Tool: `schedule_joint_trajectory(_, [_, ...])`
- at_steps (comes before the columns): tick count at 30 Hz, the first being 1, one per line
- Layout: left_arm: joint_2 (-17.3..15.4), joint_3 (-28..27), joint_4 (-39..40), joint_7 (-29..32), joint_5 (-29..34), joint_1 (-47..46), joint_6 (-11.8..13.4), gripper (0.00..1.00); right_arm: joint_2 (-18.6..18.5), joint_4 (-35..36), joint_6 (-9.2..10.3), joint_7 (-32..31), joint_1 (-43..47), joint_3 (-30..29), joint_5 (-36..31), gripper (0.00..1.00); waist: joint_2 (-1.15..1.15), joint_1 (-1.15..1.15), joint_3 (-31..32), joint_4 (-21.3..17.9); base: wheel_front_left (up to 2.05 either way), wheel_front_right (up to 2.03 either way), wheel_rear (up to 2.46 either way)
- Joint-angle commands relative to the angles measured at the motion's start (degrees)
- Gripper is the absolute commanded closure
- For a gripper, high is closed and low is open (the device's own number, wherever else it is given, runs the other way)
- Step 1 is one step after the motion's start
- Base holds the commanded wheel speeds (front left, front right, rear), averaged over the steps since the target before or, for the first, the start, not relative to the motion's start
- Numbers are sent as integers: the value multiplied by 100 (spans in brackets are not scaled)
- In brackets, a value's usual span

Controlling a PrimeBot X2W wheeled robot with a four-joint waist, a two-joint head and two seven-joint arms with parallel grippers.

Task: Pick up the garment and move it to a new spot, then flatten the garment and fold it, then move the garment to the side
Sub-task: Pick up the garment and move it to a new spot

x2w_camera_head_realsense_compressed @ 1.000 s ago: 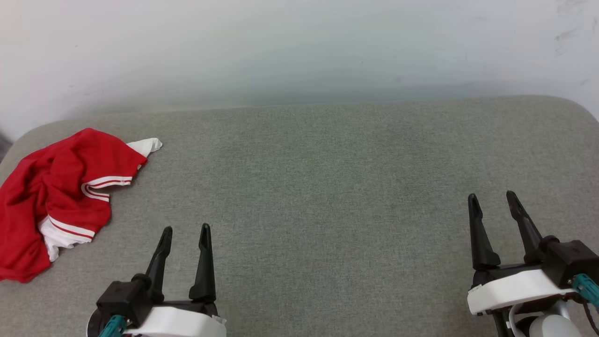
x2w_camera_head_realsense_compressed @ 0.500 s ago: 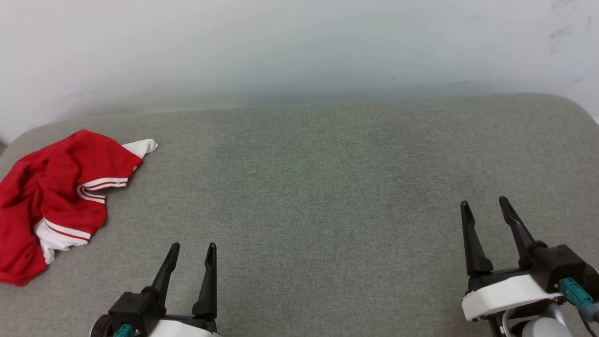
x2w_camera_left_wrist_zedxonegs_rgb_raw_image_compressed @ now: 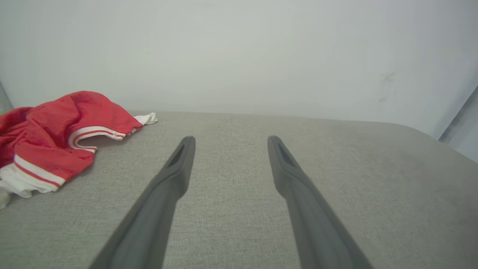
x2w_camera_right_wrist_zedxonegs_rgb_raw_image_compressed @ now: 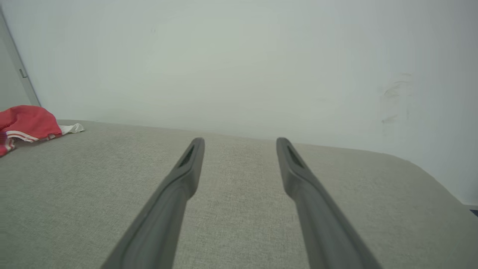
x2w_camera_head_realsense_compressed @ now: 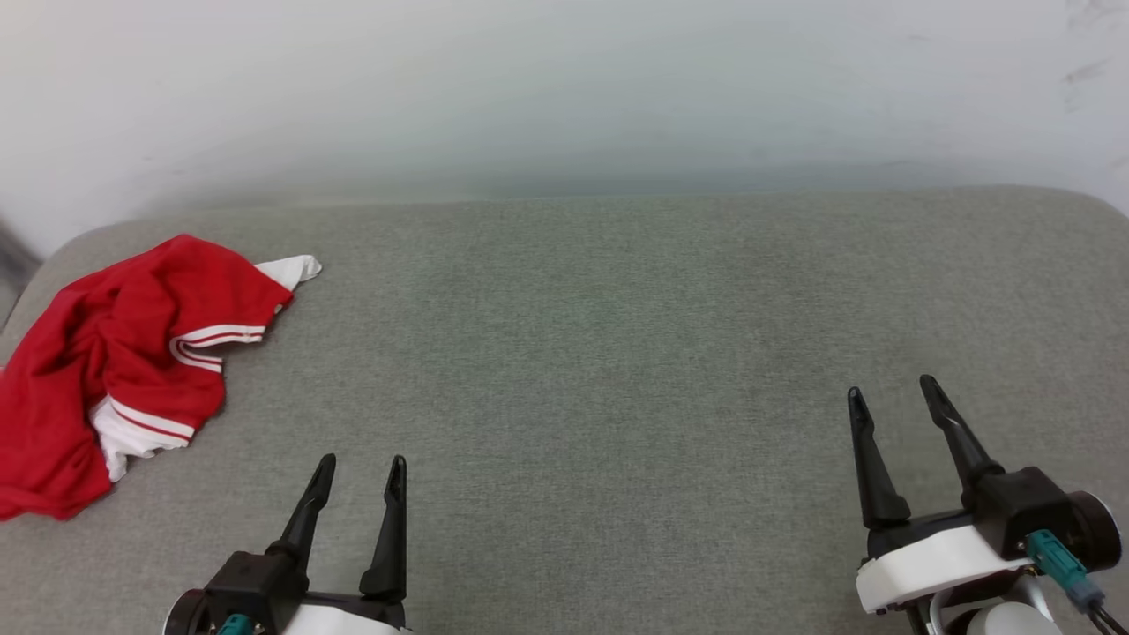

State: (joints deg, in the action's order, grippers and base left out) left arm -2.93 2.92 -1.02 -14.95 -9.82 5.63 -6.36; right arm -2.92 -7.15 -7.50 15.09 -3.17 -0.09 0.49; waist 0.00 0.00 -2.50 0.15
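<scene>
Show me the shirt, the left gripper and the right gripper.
shirt (x2w_camera_head_realsense_compressed: 79, 370): head view, red body cloth.
left gripper (x2w_camera_head_realsense_compressed: 363, 459): head view, midway between fingertips.
right gripper (x2w_camera_head_realsense_compressed: 889, 386): head view, midway between fingertips.

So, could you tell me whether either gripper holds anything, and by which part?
Nothing is held: the left gripper and right gripper are open and empty, not touching the crumpled garment.

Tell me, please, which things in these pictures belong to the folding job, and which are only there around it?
Belonging to the job:
- red jersey shirt, crumpled at the far left
- left gripper, jaws open
- right gripper, jaws open

Only surroundings:
- grey fabric surface under the shirt
- white wall behind
</scene>
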Motion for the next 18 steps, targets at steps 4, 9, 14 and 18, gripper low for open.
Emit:
schedule_joint_trajectory(4, [6, -103, 50, -34, -92, -67, 16, 0, 7, -17, 2, 12, 114, 117, -36, 0, 0, 0, -10, 279, 0, 0, 0])
schedule_joint_trajectory(9, [6, -164, 60, -30, -57, -37, 24, 0, 7, 4, 2, 12, 147, 199, -90, 0, 0, 0, 45, 675, 0, 0, 0])
schedule_joint_trajectory(14, [4, -258, 55, -28, -37, 49, 32, 0, 7, -85, 2, 12, 189, 306, 135, 0, 0, 0, 116, 1102, 0, 0, 0])
schedule_joint_trajectory(18, [5, -325, 84, -28, 27, 120, 20, 0, 7, -94, 3, 12, 216, 434, 196, 0, 0, 0, 177, 1437, 0, 0, 0])
